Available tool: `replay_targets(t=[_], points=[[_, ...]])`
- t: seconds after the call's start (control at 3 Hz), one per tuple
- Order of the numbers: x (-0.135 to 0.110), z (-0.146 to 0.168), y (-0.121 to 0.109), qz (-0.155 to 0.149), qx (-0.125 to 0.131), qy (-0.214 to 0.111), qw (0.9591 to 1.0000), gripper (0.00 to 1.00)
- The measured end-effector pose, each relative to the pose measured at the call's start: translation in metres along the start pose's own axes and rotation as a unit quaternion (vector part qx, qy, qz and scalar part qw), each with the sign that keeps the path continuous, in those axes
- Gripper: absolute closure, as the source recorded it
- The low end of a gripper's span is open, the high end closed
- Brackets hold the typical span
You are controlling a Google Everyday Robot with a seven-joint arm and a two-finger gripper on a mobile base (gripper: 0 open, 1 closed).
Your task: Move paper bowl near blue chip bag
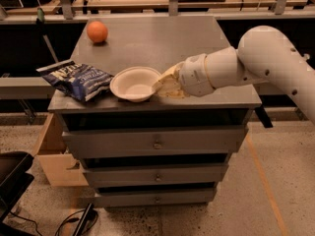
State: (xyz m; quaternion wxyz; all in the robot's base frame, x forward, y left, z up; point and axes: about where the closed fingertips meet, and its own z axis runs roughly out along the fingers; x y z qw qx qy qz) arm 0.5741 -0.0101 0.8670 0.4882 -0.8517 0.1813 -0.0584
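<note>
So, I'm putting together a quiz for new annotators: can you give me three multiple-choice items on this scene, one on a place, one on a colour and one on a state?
1. Where is the tool?
A) inside a drawer
B) at the rim of the paper bowl, on the side away from the blue chip bag
C) down by the floor

2. What colour is the ball at the back of the cabinet top?
A) green
B) orange
C) white

3. How does the paper bowl sit?
A) upright, opening upward
B) upside down
C) standing on its edge

Answers:
1 B: the tool meets the bowl's rim on the picture's right, while the bag lies on the bowl's other side.
2 B: the ball is plainly orange against the grey top.
3 A: the bowl's hollow inside is visible from above.
</note>
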Motion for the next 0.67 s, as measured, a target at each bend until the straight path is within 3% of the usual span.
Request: replay_targets(t=[0.33,0.67], points=[[-0.0012,0.0019,-0.0003,-0.001,0.000,-0.002,1.0000,0.12],[-0.0022,0.0036,-0.0005,-0.001,-0.001,-0.004,1.0000,0.00]])
